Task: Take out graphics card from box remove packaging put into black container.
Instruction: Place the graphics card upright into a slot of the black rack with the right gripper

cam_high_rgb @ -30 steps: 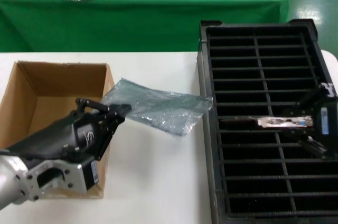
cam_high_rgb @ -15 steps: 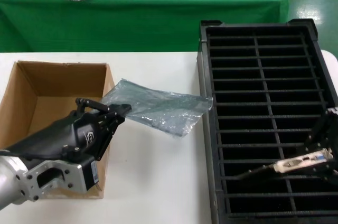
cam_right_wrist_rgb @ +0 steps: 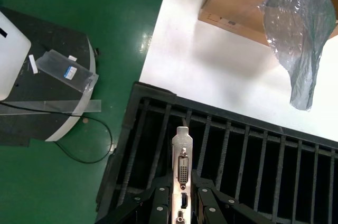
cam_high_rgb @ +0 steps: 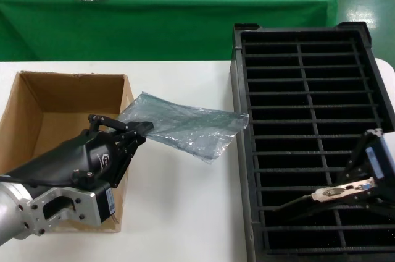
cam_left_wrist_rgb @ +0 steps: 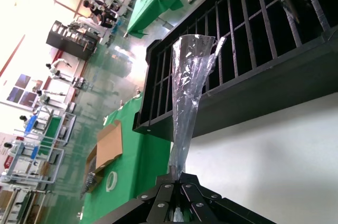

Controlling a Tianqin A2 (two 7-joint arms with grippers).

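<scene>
Above a white table (cam_high_rgb: 185, 212), both grippers pinch: left (cam_high_rgb: 143, 130) packaging (cam_high_rgb: 185, 125), right (cam_high_rgb: 364, 191) graphics card (cam_high_rgb: 342, 191).

Brown cardboard box (cam_high_rgb: 68, 98) on a white table (cam_high_rgb: 179, 206), beside a speckled, shiny grey-silver bag (cam_high_rgb: 185, 125). Black ribbed tray (cam_high_rgb: 308, 58) at right, with a silver bracket on the dark card (cam_high_rgb: 342, 191). Green cloth (cam_high_rgb: 185, 8) at far side.

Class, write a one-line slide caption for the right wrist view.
Right claw holds the graphics card bracket-up over the black container.
</scene>
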